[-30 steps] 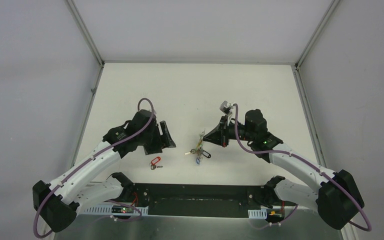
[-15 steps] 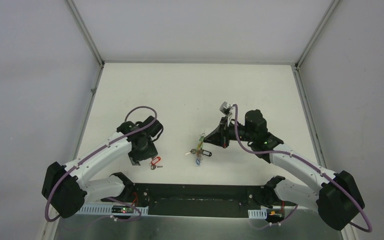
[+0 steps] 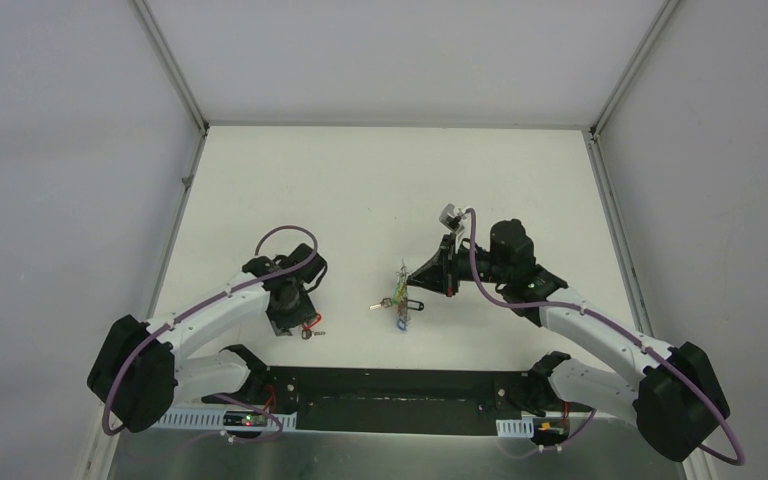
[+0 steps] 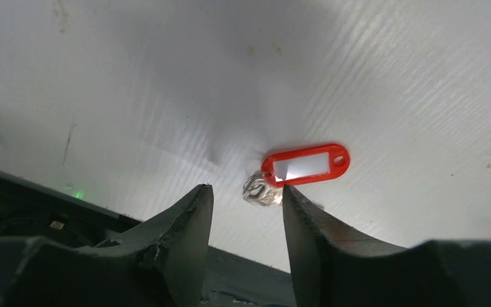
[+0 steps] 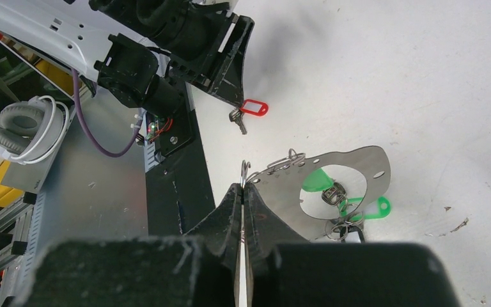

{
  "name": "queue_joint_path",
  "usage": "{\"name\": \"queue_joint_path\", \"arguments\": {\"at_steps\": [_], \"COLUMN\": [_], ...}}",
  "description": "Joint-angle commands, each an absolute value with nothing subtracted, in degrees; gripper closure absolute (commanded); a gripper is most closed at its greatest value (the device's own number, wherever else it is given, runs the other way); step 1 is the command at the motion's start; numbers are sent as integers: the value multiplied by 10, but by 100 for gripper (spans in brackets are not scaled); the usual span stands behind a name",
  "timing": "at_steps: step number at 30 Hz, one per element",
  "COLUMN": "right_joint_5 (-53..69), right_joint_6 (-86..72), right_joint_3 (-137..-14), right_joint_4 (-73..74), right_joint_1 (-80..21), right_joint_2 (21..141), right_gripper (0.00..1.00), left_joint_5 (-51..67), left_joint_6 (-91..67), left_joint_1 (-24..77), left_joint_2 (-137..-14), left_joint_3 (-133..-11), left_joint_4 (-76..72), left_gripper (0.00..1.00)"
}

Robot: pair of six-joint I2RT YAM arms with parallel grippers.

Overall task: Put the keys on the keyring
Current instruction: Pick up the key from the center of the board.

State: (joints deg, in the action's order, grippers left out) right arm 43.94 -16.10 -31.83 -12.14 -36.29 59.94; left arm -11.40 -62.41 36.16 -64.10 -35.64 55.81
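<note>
The left gripper (image 4: 244,192) hung with its fingers spread just over the red key (image 4: 305,165), which lay flat on the bench (image 3: 380,180) close to the near edge, left of the middle. Whether a finger touched it could not be told. The key's small metal end was blurred, and the white slip in its tag was too glary to read. The right gripper (image 5: 243,190) was pressed together on the keyring (image 5: 364,160) held up above the middle of the bench. Green keys (image 5: 318,181) showed through and below the ring, partly hidden.
</note>
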Motion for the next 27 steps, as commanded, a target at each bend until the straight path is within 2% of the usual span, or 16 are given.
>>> {"name": "queue_joint_path", "arguments": {"at_steps": [1,8,11,14,16,27], "right_joint_5": [455,461,458,459,460,468], "right_joint_6": [-155,-156,-158,-160,-160,-153], "right_joint_3": [-338,-342,-344,-347,-349,-350], "right_joint_4": [-139,-139,-139,-139,-139,-129], "right_joint_1": [-361,-361,-361,-361,-361,-361], "right_joint_2": [584,584,584,587,588,579], "right_gripper": [100,100,100,100,100,100], "left_joint_5": [-100,-94,-88,-78,-70,-65], "left_joint_6": [-620,-598,-591,-579,-567,-523], "left_joint_1": [349,345,345,345,345,345], "left_joint_2": [-667,-713,-726,-738,-742,-675], "left_joint_3": [-358,-376,-386,-398,-407,-462], "left_joint_4": [498,486,487,491,498,546], "left_gripper": [58,68,84,96,100,100]}}
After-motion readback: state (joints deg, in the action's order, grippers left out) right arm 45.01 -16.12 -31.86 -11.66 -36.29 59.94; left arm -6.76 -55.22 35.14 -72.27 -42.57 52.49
